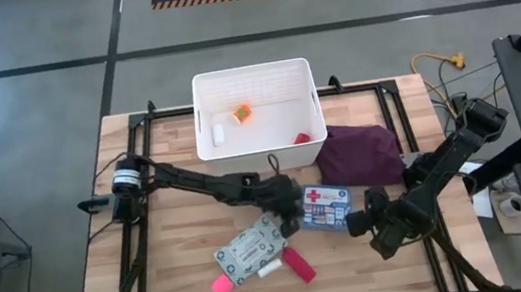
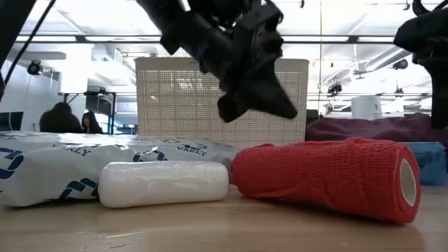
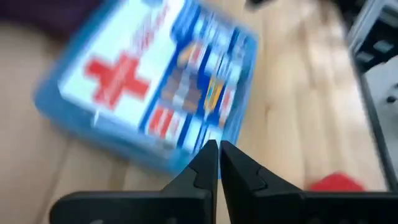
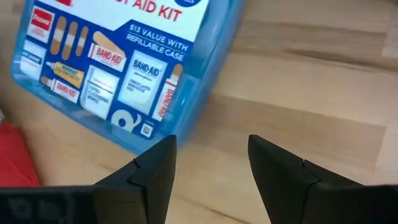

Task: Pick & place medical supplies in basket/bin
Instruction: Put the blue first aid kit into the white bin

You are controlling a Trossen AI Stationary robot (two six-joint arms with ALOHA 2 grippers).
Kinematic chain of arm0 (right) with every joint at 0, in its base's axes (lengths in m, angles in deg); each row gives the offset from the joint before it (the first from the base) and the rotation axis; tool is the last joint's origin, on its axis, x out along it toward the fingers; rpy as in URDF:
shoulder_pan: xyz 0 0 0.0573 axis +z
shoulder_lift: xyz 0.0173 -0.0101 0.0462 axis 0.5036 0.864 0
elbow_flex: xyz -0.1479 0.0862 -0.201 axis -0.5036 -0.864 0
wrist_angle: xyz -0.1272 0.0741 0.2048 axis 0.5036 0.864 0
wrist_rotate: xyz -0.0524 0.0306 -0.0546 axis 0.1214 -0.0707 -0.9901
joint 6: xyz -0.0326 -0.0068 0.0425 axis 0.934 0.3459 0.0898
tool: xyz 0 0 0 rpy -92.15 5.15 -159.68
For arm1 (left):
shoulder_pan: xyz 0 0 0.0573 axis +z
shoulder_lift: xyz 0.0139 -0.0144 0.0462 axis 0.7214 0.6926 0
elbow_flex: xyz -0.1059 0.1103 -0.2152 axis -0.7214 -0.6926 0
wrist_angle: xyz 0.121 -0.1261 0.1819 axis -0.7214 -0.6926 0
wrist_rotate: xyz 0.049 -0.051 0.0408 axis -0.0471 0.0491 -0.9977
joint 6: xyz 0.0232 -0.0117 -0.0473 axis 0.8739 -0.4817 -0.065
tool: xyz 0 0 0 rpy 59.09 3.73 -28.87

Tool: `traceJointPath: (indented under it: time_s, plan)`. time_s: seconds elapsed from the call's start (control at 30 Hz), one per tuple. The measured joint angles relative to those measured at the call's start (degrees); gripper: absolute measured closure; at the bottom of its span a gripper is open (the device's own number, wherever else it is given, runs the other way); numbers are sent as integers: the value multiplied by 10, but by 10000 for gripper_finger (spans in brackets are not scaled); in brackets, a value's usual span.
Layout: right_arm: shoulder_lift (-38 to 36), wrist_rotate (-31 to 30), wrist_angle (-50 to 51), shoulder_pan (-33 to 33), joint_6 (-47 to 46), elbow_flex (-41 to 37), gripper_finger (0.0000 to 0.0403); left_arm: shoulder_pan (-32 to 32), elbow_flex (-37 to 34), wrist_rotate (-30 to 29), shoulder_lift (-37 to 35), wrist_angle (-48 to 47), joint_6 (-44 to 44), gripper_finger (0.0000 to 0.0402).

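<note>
Left gripper [image 1: 287, 206] sits at frame centre of the high view, just left of the blue first-aid kit [image 1: 326, 208]; in the left wrist view its fingertips [image 3: 219, 163] are pressed together, clenched on nothing, with the kit's lid [image 3: 149, 81] and its red cross lying just past them. Right gripper [image 1: 359, 222] is at the kit's right edge, lower right of centre; in the right wrist view its fingers [image 4: 158, 168] stand apart, released, the kit [image 4: 118, 68] ahead of them flat on the wooden table [image 4: 311, 93].

White bin [image 1: 255, 106] stands at upper centre of the high view, holding an orange item [image 1: 242, 114], a white piece [image 1: 219, 132] and a red piece [image 1: 301, 138]. Maroon cloth [image 1: 359, 155] lies just right of the bin.

Lower centre of the table: grey-green packet [image 1: 250, 249], with a white roll [image 1: 268, 267], a red bandage roll [image 1: 298, 263] and a pink cube [image 1: 220, 285] near it. In the low view the red bandage roll [image 2: 329, 178] fills the right foreground, the white roll [image 2: 164, 183] touching its left end, the packet [image 2: 63, 168] behind
</note>
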Motion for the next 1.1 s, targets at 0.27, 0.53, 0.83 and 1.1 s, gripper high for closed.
traceJointPath:
  time_s: [0.27,0.53,0.83,1.1]
  plan:
    - [2,0,-3,-3,1,-21,213,3,14,3,18,-1,24,402]
    - [2,-3,-82,-3,4,-55,213,5,11,13,38,-18,24,402]
    - [-5,-59,-111,-16,13,-62,213,5,-25,17,35,-26,14,402]
    - [-6,-71,-161,-46,79,-62,213,5,-46,17,37,-41,11,402]
